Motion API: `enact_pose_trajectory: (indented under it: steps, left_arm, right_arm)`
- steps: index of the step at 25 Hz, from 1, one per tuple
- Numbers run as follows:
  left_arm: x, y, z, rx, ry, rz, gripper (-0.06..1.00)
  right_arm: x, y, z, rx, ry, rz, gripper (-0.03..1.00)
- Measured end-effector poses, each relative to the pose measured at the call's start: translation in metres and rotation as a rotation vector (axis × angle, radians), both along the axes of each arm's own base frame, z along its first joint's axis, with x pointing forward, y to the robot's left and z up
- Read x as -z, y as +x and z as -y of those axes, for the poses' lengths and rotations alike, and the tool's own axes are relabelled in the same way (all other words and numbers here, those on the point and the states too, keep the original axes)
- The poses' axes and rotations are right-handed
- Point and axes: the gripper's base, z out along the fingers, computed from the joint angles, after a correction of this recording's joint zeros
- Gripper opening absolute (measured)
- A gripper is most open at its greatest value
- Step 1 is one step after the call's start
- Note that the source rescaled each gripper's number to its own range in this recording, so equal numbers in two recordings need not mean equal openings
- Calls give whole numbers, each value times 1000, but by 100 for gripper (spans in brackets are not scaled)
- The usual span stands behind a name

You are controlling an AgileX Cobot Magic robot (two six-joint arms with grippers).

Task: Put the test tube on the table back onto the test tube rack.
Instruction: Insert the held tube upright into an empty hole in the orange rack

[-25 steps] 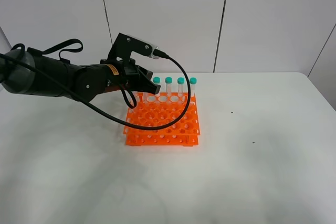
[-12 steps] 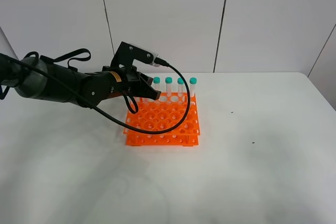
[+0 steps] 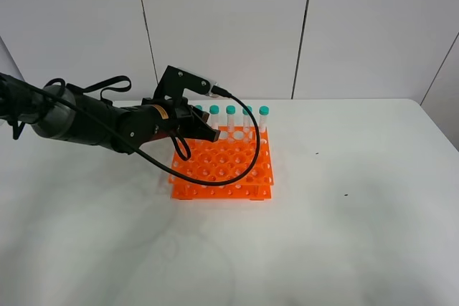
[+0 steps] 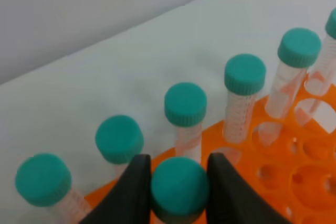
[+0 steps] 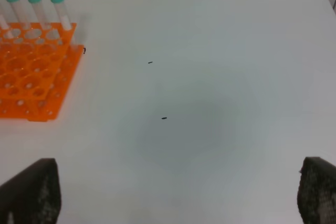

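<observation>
We see the test tube rack (image 3: 222, 164) near the table's (image 3: 358, 234) far edge holding capped tubes, our left gripper (image 4: 178, 190) clamped on the test tube (image 4: 178, 187), our right gripper's (image 5: 173, 195) fingers apart.

A pale grey panelled wall (image 3: 229, 26) fills the far side, and dark vertical seams (image 3: 306, 30) split it into broad panels. Two tiny dark specks (image 5: 164, 118) sit out on the white surface to the right, one nearer and one farther, well apart from each other. The row of teal-capped tubes (image 3: 231, 121) stands upright along the far edge of the orange grid.
</observation>
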Motion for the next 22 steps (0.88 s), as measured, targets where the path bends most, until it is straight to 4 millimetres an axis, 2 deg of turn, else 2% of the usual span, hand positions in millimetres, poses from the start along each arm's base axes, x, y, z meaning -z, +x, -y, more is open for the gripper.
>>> enact_pose_trajectory:
  steps: [22]
  left_arm:
    - [16,4,2,-24,-32,-13,0]
  right_arm:
    - [0,0,0,0,0,0,100]
